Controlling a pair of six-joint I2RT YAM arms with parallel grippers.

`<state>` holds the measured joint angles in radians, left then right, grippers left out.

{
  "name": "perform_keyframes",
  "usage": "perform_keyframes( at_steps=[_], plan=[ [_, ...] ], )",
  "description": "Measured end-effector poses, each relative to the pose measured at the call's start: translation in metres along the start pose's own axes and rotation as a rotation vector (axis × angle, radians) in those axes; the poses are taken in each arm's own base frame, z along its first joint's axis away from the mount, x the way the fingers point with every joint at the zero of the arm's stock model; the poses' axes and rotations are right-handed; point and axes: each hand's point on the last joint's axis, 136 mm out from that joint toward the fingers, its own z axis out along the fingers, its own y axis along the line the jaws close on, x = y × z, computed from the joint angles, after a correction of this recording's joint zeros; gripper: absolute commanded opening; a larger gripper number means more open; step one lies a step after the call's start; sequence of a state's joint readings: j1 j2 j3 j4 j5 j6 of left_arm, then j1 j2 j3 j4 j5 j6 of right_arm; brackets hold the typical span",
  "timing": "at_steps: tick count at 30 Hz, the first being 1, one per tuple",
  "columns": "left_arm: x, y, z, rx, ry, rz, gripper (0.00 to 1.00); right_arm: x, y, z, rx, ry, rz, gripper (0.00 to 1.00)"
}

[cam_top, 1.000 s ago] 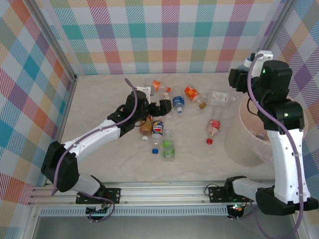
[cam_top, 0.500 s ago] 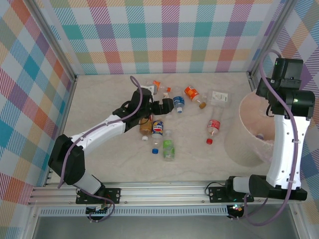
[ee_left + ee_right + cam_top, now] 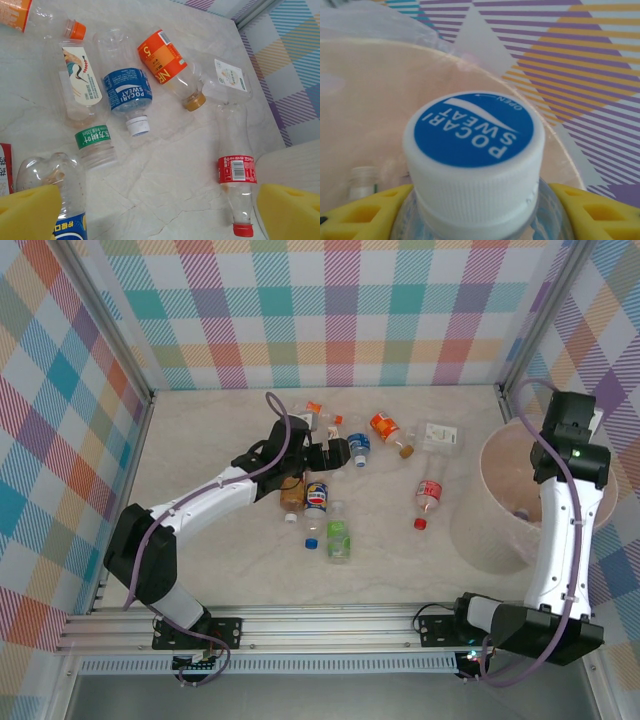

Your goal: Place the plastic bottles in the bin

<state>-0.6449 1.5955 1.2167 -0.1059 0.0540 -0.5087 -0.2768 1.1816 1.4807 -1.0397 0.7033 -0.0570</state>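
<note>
Several plastic bottles lie on the table. In the left wrist view I see a blue-labelled bottle, an orange-labelled one, a red-labelled one with a red cap and a green-labelled one. My left gripper hovers open above them, nothing between its yellow pads. From above it sits at the cluster. My right gripper is shut on the neck of a white-capped bottle with a blue cap top, held over the pale pink bin. The right wrist hangs above the bin.
Another small bottle lies inside the bin. A flat clear bottle with a white label lies near the back. A green bottle and a blue-capped one lie nearer the front. Checked walls close in the table.
The right arm has swung from behind the bin to over it, carrying the white-capped bottle. The left gripper has crept slightly toward the back bottles, still open.
</note>
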Motion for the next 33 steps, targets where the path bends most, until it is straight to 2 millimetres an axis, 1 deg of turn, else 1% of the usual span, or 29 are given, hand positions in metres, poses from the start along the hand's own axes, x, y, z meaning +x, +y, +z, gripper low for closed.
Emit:
perform_keyframes(
  at_steps=[1, 6, 9, 11, 12, 14, 16, 23, 29, 31, 33],
  plan=[
    [0.0, 0.0, 0.0, 0.0, 0.001, 0.0, 1.0, 0.002, -0.003, 0.004, 0.019, -0.009, -0.005, 0.43],
    [-0.003, -0.002, -0.002, -0.005, 0.006, -0.001, 1.0, 0.016, -0.013, 0.02, 0.079, -0.046, -0.007, 0.47],
    [-0.006, -0.005, -0.004, -0.001, 0.001, 0.0, 1.0, 0.018, -0.011, 0.025, 0.084, -0.066, -0.004, 0.51],
    [-0.007, -0.006, -0.005, -0.002, 0.002, 0.0, 1.0, 0.019, -0.008, 0.029, 0.086, -0.068, -0.005, 0.52],
    [-0.008, -0.006, -0.005, -0.002, 0.002, 0.0, 1.0, 0.02, -0.008, 0.031, 0.088, -0.064, -0.006, 0.54],
    [-0.007, -0.006, -0.005, -0.005, 0.006, -0.001, 1.0, 0.02, -0.007, 0.033, 0.09, -0.062, -0.007, 0.63],
    [-0.008, -0.006, -0.004, -0.006, 0.007, -0.001, 1.0, 0.019, -0.007, 0.033, 0.095, -0.068, -0.003, 0.68],
    [-0.008, -0.001, -0.004, -0.024, 0.007, -0.002, 1.0, 0.017, -0.012, 0.031, 0.12, -0.078, 0.008, 0.8],
    [-0.012, 0.008, -0.005, -0.049, 0.0, -0.012, 1.0, 0.016, -0.019, 0.024, 0.133, -0.095, 0.034, 0.86],
    [-0.014, 0.011, -0.005, -0.061, -0.007, -0.016, 1.0, 0.016, -0.019, 0.022, 0.129, -0.096, 0.044, 0.89],
    [-0.016, 0.014, -0.005, -0.072, -0.015, -0.025, 1.0, 0.013, -0.016, 0.017, 0.098, -0.104, 0.058, 0.95]
  ],
)
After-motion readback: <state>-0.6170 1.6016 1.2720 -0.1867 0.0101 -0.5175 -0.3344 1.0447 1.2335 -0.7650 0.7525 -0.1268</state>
